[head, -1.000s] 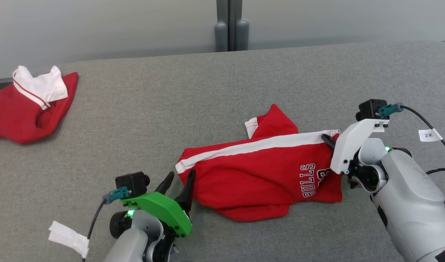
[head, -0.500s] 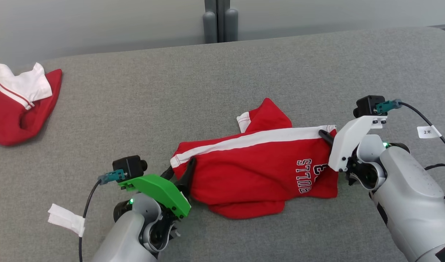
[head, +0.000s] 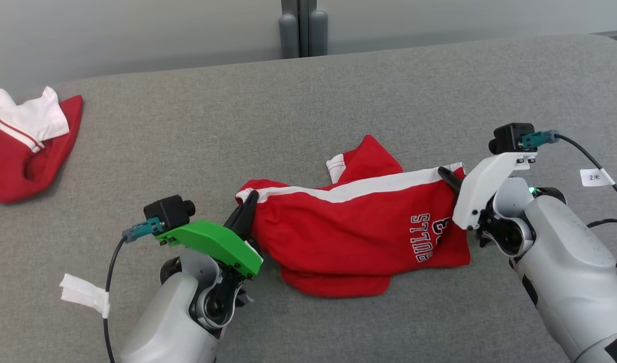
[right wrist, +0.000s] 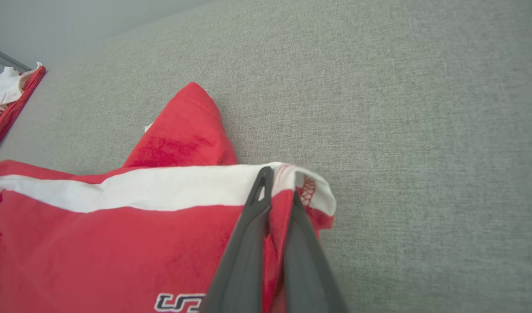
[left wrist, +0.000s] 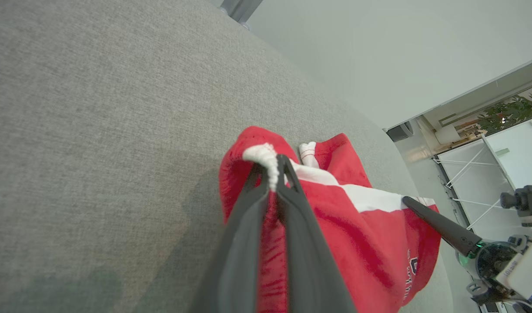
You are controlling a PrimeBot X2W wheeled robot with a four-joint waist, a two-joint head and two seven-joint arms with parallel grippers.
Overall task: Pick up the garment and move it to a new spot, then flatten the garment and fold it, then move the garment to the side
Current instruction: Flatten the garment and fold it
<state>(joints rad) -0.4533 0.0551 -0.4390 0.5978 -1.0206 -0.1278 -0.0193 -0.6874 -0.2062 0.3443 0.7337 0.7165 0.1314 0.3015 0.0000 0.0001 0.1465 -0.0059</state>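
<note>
Head camera: you look forward and down on the grey worktop [head: 308, 91] from well above, with the left gripper [head: 247, 201] at 8 o'clock and the right gripper [head: 445, 174] at 3 o'clock.
Left wrist camera: close along its own fingers, facing the garment [left wrist: 357, 226]; the other gripper sits at 4 o'clock.
Right wrist camera: equally close, low over the fabric.
All three share the garment.
</note>
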